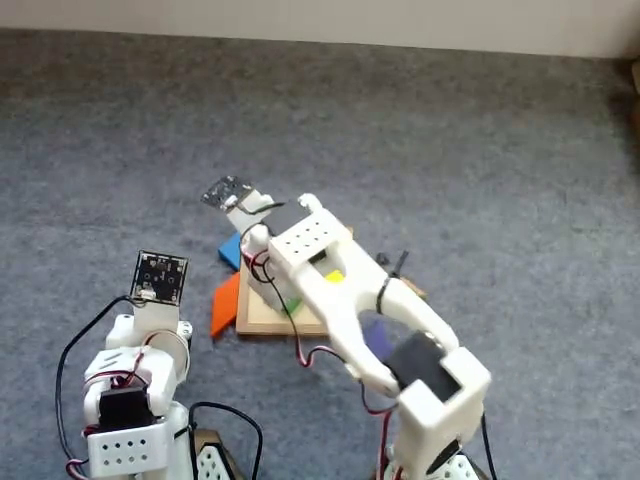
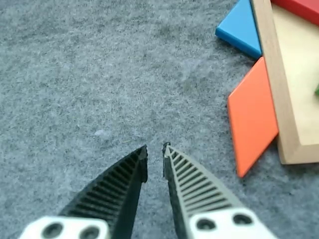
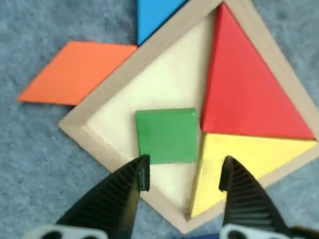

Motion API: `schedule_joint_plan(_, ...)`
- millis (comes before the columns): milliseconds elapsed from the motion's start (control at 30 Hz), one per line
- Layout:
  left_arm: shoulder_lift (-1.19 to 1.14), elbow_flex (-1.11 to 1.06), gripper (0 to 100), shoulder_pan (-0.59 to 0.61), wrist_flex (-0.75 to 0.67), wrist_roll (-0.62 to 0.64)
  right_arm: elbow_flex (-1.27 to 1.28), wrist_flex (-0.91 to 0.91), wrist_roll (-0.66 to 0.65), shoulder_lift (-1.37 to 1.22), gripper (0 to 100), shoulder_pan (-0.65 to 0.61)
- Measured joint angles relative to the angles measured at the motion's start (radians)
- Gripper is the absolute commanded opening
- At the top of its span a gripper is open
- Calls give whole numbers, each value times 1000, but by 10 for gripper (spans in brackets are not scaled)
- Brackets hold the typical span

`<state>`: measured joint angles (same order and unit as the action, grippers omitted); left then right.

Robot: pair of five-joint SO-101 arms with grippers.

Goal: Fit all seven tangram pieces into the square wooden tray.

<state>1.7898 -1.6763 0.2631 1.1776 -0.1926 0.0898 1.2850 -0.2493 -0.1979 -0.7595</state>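
**A:** Right gripper (image 3: 185, 172) hangs over the tray (image 3: 124, 84), partly open and empty. The green square (image 3: 166, 135) sits just under its tips, next to the yellow triangle (image 3: 239, 159) and red triangle (image 3: 249, 94).

**B:** Three in, then. What's loose?

**A:** Orange parallelogram (image 1: 226, 303), left of the tray in the overhead picture. It's against the rim, long axis running along that edge. Blue triangle (image 1: 231, 250) is just above it.

**B:** Who's nearer?

**A:** Left gripper (image 2: 154, 149), I'd say. It's nearly closed, only a slit, holding nothing, over the carpet (image 1: 480, 150) at lower left. The orange piece lies ahead of it, toward the tray. That rim could crowd a finger.
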Motion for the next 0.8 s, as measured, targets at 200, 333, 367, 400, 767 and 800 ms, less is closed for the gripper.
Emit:
schedule_joint_plan(200,0,0,73,0,0,0,41,66,-2,176,224,152)
schedule_joint_plan(333,0,0,73,0,0,0,181,49,-98,233,224,247)
schedule_joint_plan(367,0,0,73,0,0,0,221,37,-135,241,224,269)
schedule_joint_plan(400,0,0,73,0,0,0,255,28,-173,242,224,290)
schedule_joint_plan(767,0,0,73,0,0,0,338,-57,-723,245,224,499)
schedule_joint_plan(800,0,0,73,0,0,0,338,-57,-767,245,224,506)
